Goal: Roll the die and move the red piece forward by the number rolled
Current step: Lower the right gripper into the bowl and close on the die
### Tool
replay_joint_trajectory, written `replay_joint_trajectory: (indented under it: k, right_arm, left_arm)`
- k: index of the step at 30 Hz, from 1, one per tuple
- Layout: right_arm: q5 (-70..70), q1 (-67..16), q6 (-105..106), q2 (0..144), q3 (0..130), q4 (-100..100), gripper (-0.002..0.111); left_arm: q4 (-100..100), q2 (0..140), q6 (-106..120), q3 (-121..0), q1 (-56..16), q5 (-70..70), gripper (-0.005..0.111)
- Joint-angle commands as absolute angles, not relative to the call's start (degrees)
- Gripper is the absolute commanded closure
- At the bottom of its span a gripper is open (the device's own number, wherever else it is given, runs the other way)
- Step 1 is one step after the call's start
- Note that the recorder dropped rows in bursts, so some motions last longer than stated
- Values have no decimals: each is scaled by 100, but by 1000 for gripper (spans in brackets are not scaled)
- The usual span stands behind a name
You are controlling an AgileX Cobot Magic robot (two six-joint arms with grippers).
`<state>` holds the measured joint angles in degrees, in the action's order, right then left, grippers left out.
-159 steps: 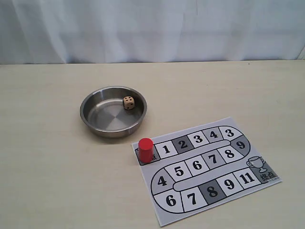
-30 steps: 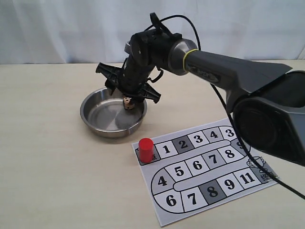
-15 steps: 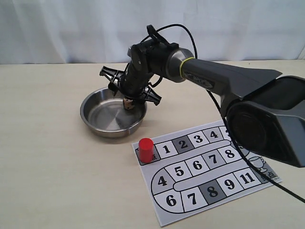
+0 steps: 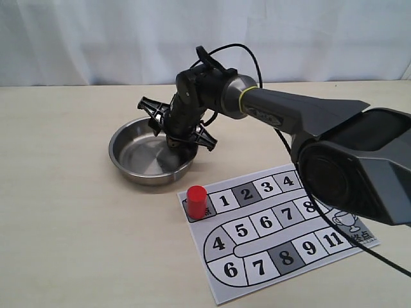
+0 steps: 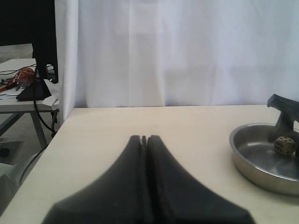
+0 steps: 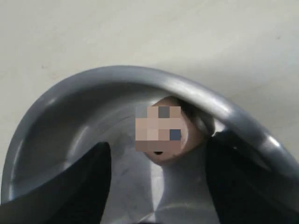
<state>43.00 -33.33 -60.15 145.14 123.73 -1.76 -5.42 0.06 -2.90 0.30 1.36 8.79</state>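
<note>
Steel bowl (image 4: 151,178) first, since everything else sits around it on the pale worktop (image 4: 64,224). In the exterior view the right arm reaches across the middle and its right pincer (image 4: 174,133) dips inside the bowl at the far-right part of the rim. The dark head hides the die from this side. The red piece (image 4: 196,200) stands upright in front of the bowl and slightly right, on the dark starting square at the far-left corner of the printed board (image 4: 282,224), just beside the square marked 1.

Seen from the left wrist, the left pincer (image 5: 144,140) hangs over bare worktop well apart from the bowl (image 5: 252,168), its two dark fingers pressed together with nothing between them. Inside the bowl the die (image 5: 284,145) rests on the floor close to the far wall, with one dark finger of the right pincer just beside it.

From the right wrist, the die (image 6: 161,133) sits against the bowl's inner wall under the rim. The right pincer's fingers (image 6: 70,186) stand apart, one on each side of the die. Whether either one touches it I cannot tell.
</note>
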Motion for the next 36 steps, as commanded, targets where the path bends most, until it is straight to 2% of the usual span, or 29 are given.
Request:
replay_joint_trajectory:
  k: [1, 24, 29, 36]
  right_arm:
    - [4264, -3283, -6260, 14562, 12393, -258, 52]
    - [4364, -3271, -6986, 14525, 12393, -728, 53]
    - [4397, -3271, -6986, 14525, 12393, -728, 72]
    - [4333, -3282, -6959, 14547, 12393, -728, 74]
  left_arm:
    - [-535, 0, -303, 0, 136, 815, 107]
    - [-524, 0, -303, 0, 136, 814, 107]
    - [-524, 0, -303, 0, 136, 814, 107]
    - [-535, 0, -303, 0, 136, 814, 107]
